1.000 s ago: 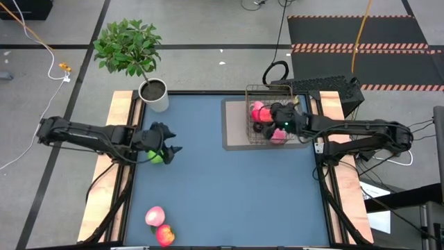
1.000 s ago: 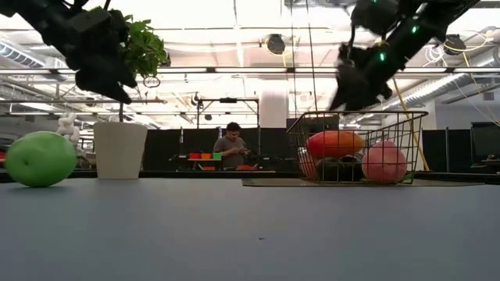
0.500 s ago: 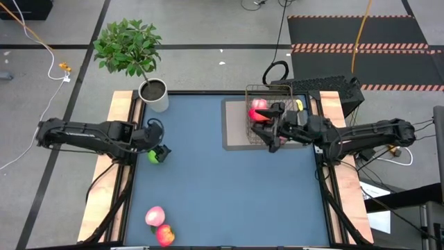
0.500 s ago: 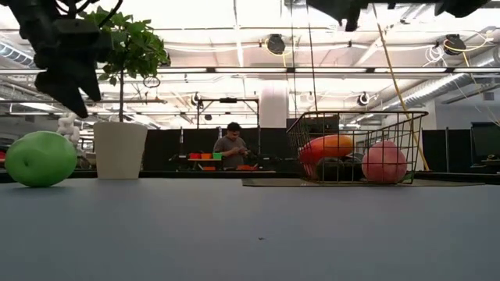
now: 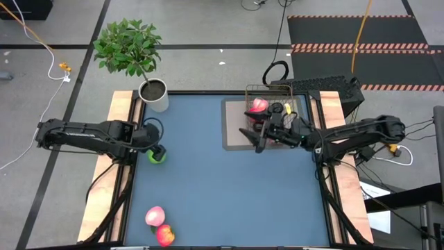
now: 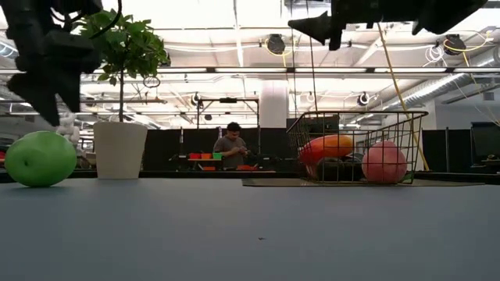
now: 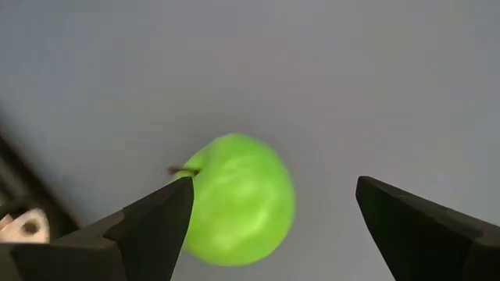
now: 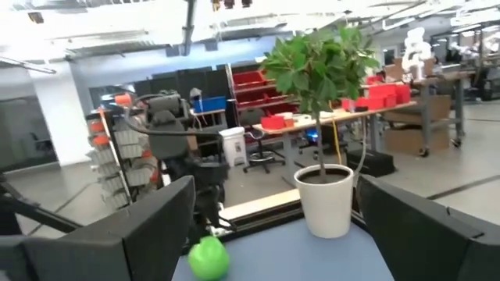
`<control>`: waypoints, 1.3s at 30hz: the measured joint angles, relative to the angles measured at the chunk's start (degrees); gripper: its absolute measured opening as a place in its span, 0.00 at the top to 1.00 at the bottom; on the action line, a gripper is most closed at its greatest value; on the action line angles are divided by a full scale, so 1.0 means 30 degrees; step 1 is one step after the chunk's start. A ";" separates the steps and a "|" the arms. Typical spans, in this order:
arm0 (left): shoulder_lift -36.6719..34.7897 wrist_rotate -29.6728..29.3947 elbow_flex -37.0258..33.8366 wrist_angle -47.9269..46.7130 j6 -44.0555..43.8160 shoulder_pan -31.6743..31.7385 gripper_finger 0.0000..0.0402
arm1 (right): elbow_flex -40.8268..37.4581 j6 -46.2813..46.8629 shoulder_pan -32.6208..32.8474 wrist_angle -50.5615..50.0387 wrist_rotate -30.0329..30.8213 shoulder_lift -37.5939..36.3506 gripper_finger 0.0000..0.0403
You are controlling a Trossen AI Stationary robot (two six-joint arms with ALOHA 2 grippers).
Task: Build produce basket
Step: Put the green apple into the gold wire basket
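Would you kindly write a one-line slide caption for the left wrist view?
Open left gripper poised above the green apple lying on the blue table.

We see the basket [image 5: 272, 118] at the table's [image 5: 222, 187] far right, produce [image 5: 259, 105] in it. The apple [image 5: 157, 155] lies at the left edge, under the left gripper [image 5: 154, 147]. Two peaches [image 5: 159, 226] (touching) sit near left; the pot [image 5: 154, 94] stands far left.
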 joint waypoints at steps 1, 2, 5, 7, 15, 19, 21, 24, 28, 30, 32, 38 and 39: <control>0.0000 -0.0014 0.0000 -0.0279 -0.0149 0.0000 0.10 | 0.0000 0.0000 0.0008 0.0027 -0.0031 0.0024 0.13; -0.0006 -0.0027 -0.0064 -0.0382 -0.0292 0.0000 0.10 | 0.0000 0.0003 0.0029 -0.0046 -0.0030 0.0031 0.13; 0.0000 0.0027 -0.0481 -0.0026 -0.0417 0.0000 0.10 | 0.0000 0.0005 0.0030 0.0026 -0.0028 0.0024 0.13; -0.0003 0.0077 -0.0957 0.0568 -0.0424 0.0000 0.10 | 0.0000 0.0002 0.0030 0.0134 -0.0030 0.0024 0.13; 0.0000 0.0189 -0.3106 0.2552 -0.1166 0.0007 0.10 | 0.0000 0.0000 0.0030 0.0253 -0.0540 0.0024 0.13; 0.0007 0.0448 -0.3478 0.3086 -0.1378 0.0015 0.10 | 0.0000 -0.0044 0.0037 0.0253 -0.0540 0.0024 0.13; 0.0000 0.0783 -0.3483 0.3223 -0.1479 0.0015 0.10 | 0.0000 -0.0044 0.0037 0.0258 -0.0540 0.0024 0.13; 0.0013 0.1482 -0.3483 0.3193 -0.1481 -0.0009 0.11 | 0.0000 -0.0044 0.0037 0.0253 -0.0540 0.0024 0.13; 0.0699 0.1799 -0.3439 0.3277 -0.1642 -0.0329 0.19 | 0.0000 0.0000 0.0037 0.0257 -0.0540 0.0024 0.13; 0.1294 0.1725 -0.3368 0.3381 -0.1641 -0.0473 0.25 | 0.0000 0.0013 0.0037 0.0253 -0.0540 0.0024 0.13; 0.1827 0.1701 -0.3337 0.3456 -0.1615 -0.0510 0.31 | 0.0000 0.0135 0.0037 0.0238 -0.0540 0.0024 0.13; 0.2586 0.1598 -0.3315 0.3908 -0.1211 -0.0510 0.36 | 0.0000 0.0153 0.0062 0.0007 -0.0540 0.0024 0.13; 0.2583 0.1555 -0.3323 0.3980 -0.1210 -0.0510 0.34 | 0.0000 0.0153 0.0059 -0.0010 -0.0540 0.0024 0.13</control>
